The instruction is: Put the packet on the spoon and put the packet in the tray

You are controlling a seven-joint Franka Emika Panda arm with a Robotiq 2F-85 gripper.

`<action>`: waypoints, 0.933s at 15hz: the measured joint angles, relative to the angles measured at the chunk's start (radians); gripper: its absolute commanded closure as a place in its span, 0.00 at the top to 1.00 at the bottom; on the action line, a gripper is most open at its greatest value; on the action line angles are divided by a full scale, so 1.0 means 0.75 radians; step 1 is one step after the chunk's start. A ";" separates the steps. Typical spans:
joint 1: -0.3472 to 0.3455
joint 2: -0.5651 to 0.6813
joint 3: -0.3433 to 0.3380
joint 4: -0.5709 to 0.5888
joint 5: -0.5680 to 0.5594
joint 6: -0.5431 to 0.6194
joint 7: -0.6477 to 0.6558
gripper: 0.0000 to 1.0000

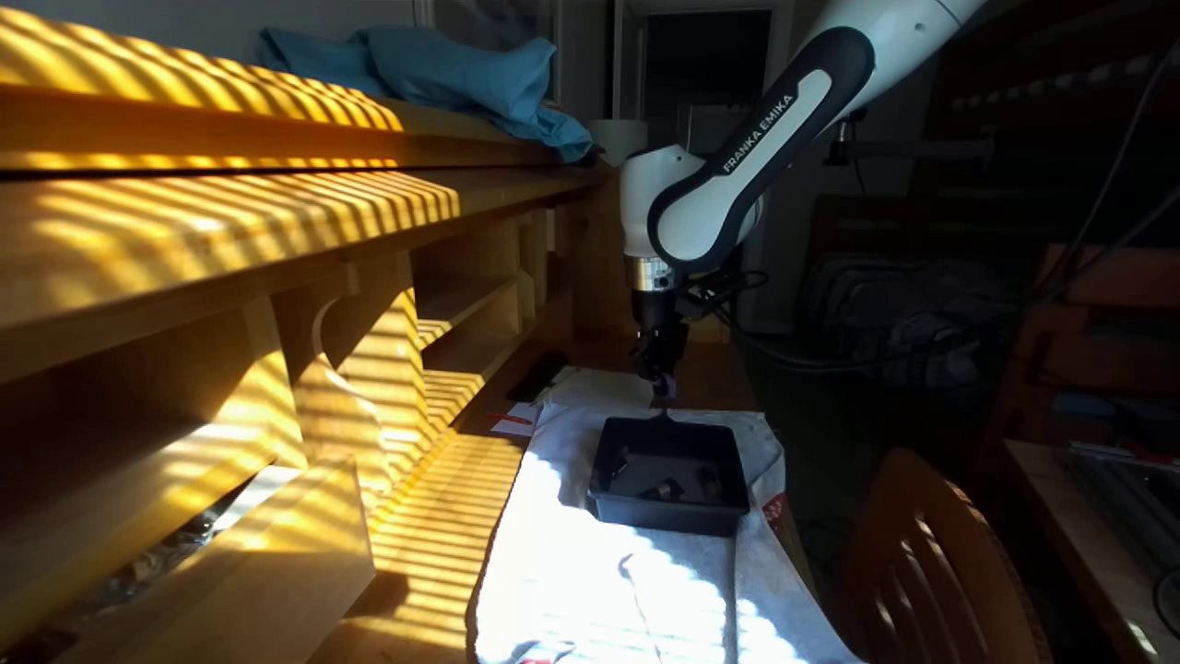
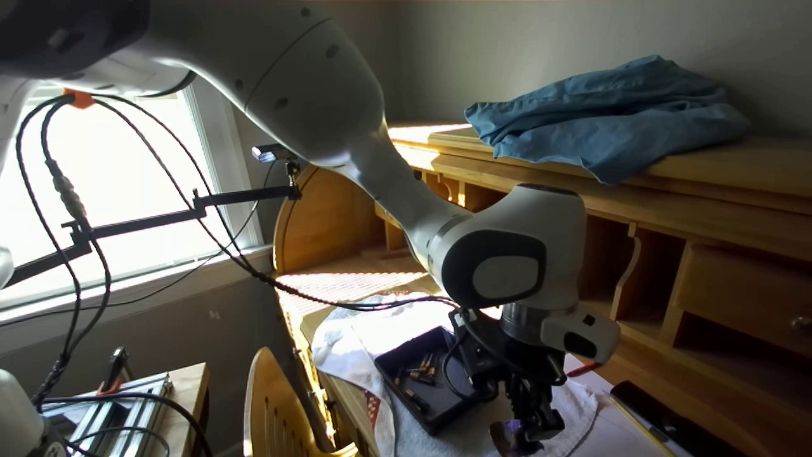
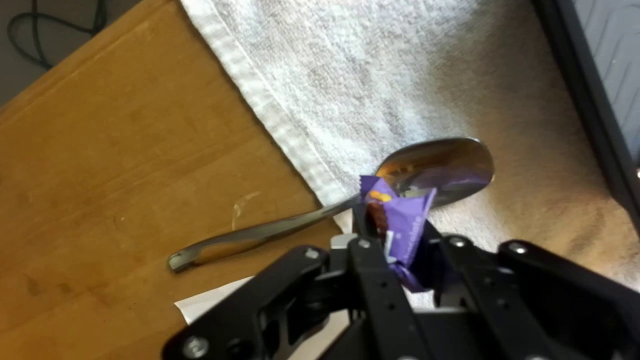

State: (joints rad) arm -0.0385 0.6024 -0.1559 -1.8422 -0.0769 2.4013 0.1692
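The desk [image 3: 125, 150] shows bare wood toward nine o'clock, reading the wrist view as a dial with twelve at its top, and the pale cloth [image 3: 360, 65] over part of it spreads from twelve round toward four. On that cloth stands the tray [image 1: 668, 519], whose dark rim crosses the wrist view between two and three o'clock; it is the last stop the task names. The gripper [image 3: 397, 230] sits toward five o'clock, outside the tray, its jaws drawn in to a narrow gap with a load pinched between them. The spoon [image 3: 425, 170] appears to lie across the cloth's hem, handle reaching over the wood between eight and nine o'clock, bowl between two and three, and it does not look gripped. The packet [image 3: 407, 215], purple with a yellow and brown print, is what the jaws hold; in the wrist view it overlaps the spoon where handle meets bowl, most of the bowl showing at the packet's one o'clock. Whether it touches the metal or hangs just above, I cannot tell. So the picking up looks done, and the placing on the spoon seems in hand but unfinished, since the packet is not let go. What then remains, in my judgement, is the release, a fresh hold and the carry toward two o'clock into the tray. Small dark and brassy pieces [image 2: 423, 379] lie inside the tray, with no purple visible among them.
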 measured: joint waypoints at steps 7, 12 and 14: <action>-0.001 0.037 0.017 0.024 0.000 0.000 -0.001 0.05; -0.003 0.064 0.022 0.041 0.000 0.000 -0.001 0.05; -0.003 0.071 0.023 0.047 0.000 0.000 -0.002 0.05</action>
State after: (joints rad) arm -0.0404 0.6557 -0.1386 -1.8067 -0.0767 2.4013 0.1678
